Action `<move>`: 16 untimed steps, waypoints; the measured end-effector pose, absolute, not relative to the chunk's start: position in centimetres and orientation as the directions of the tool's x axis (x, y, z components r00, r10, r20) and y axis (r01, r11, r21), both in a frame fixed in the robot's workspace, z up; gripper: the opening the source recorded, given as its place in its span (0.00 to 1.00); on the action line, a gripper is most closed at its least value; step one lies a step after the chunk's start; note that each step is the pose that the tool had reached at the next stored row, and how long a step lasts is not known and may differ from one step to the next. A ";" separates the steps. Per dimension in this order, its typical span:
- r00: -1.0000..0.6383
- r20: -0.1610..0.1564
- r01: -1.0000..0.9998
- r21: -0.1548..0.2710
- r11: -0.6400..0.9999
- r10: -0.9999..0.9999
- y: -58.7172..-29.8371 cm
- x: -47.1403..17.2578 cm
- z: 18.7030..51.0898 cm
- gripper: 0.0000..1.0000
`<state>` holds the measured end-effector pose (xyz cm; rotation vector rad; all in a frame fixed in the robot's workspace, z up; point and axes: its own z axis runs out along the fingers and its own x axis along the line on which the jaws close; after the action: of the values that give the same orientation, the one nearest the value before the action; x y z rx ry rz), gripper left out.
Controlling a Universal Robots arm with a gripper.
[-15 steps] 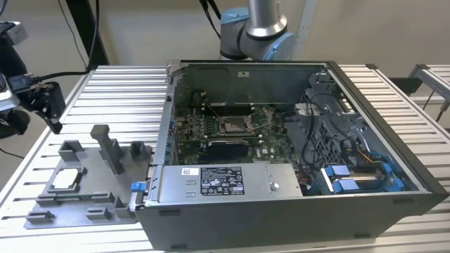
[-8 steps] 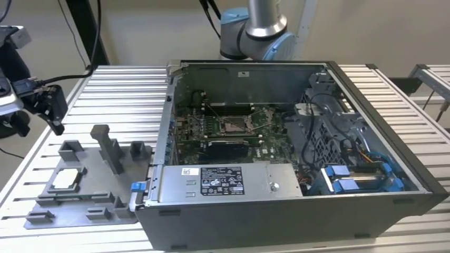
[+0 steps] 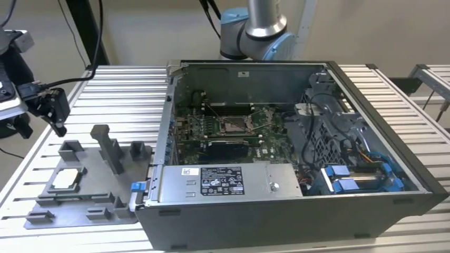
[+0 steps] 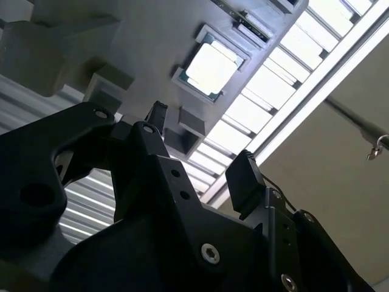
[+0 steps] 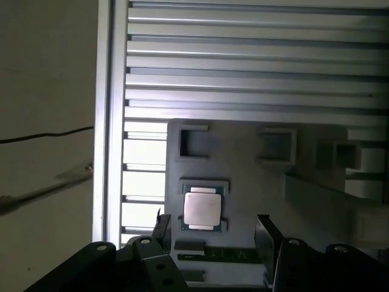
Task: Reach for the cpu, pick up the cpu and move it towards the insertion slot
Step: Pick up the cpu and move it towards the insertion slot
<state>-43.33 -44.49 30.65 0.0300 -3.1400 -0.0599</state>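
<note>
Dominating the slatted table (image 3: pixel 126 84), the open computer case (image 3: pixel 295 211) stands beside a grey fixture plate (image 3: pixel 84 213). Above that plate hangs the gripper (image 5: pixel 213 228), fingers spread and empty, over the cpu (image 5: pixel 202 208) lying in its nest. Descending centred and square should avoid clipping the nest walls.

- cpu (image 3: pixel 65 179): flat square chip with a silvery top, lying flat in a recess of the grey fixture (image 3: pixel 84 208).
- slot (image 3: pixel 235 125): silver-framed square socket with a dark centre, on the green board (image 3: pixel 193 126).
</note>
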 end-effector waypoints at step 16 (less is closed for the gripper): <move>-1.000 0.001 -0.019 0.038 0.999 -0.019 -44.2 -43.5 29.6 1.00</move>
<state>-43.53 -44.21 29.61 0.0301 -3.1399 -0.0599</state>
